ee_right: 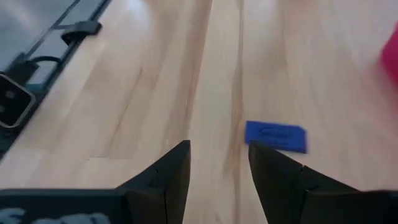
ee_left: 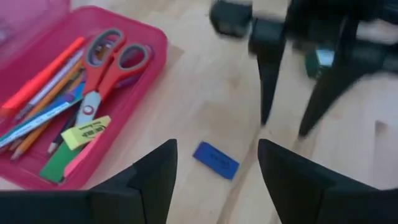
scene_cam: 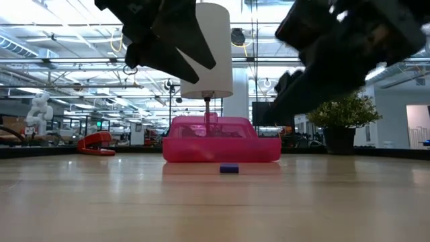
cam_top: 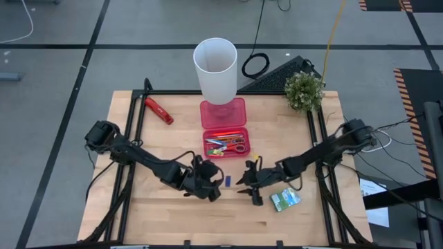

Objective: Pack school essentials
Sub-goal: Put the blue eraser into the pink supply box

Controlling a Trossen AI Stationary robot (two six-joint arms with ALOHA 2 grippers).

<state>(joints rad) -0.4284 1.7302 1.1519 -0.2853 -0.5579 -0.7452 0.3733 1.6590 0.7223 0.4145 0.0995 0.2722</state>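
A small blue eraser [cam_top: 227, 180] lies flat on the wooden table, between my two grippers. My left gripper [cam_top: 217, 185] hovers open just left of it; in its wrist view the eraser [ee_left: 215, 160] lies just ahead of the gap between the fingers. My right gripper [cam_top: 246, 185] hovers open just right of the eraser [ee_right: 276, 137]. Both hang above the table in the low view. The open pink pencil case [cam_top: 223, 142] holds orange-handled scissors [ee_left: 102, 65], pencils and pens [ee_left: 43, 109]. A green-white packet [cam_top: 285, 200] lies near the right gripper.
A lamp with a white shade [cam_top: 216, 69] stands at the far side of the case, over its open lid [cam_top: 223, 112]. A red-and-black tool [cam_top: 158, 109] lies at the far left, a potted plant [cam_top: 303, 90] at the far right. A small yellow piece [cam_top: 254, 158] lies on my right gripper.
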